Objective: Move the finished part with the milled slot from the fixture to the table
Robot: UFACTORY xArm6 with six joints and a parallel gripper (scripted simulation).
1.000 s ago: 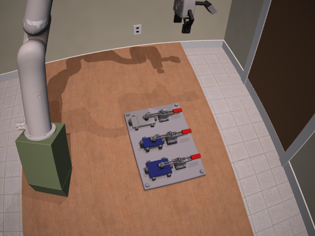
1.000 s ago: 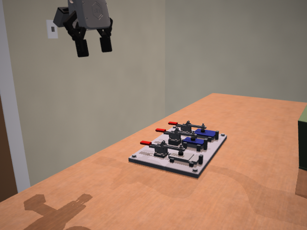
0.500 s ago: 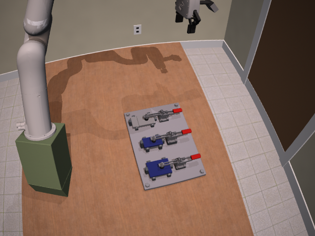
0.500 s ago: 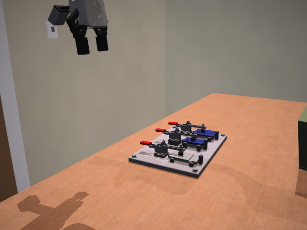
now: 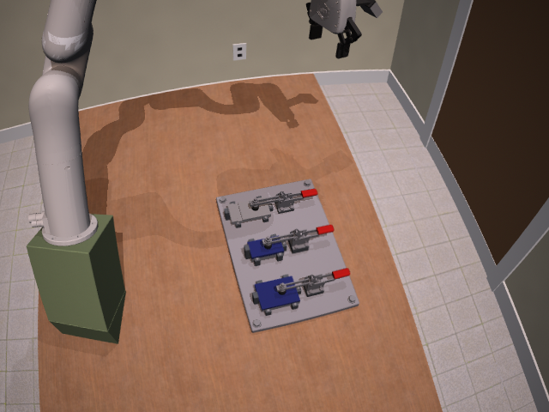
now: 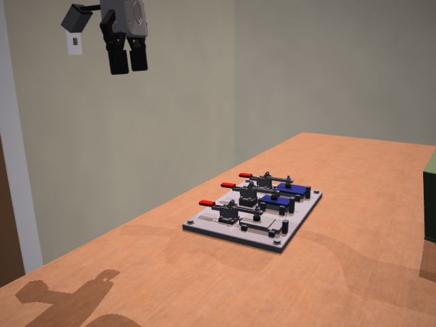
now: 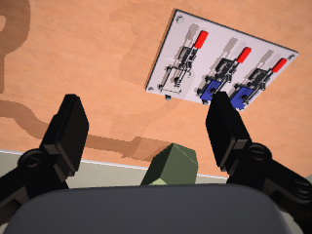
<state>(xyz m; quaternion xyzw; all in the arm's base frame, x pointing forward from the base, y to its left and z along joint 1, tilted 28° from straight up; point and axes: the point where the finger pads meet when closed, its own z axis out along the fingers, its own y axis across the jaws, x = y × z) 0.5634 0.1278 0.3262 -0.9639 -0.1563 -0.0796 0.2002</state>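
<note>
The grey slotted part (image 5: 246, 213) lies in the end nest of the fixture plate (image 5: 333, 261) near the bench's (image 5: 177, 275) long tiled-floor-side edge, its toggle clamp (image 5: 283, 200) down on it, well below and apart from the jaws, which hang wide open and empty high over the bench's far wall-side corner. Beside it the two blue blanks (image 5: 265, 247) (image 5: 277, 294) sit clamped in their nests, red handles (image 5: 324, 229) pointing to that edge. The slot itself is too small to make out, and the arm's green pedestal (image 5: 75, 283) stands at the opposite long edge.

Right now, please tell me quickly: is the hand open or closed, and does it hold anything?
Hand: open, fingers wide apart, holding nothing, high above the table.
</note>
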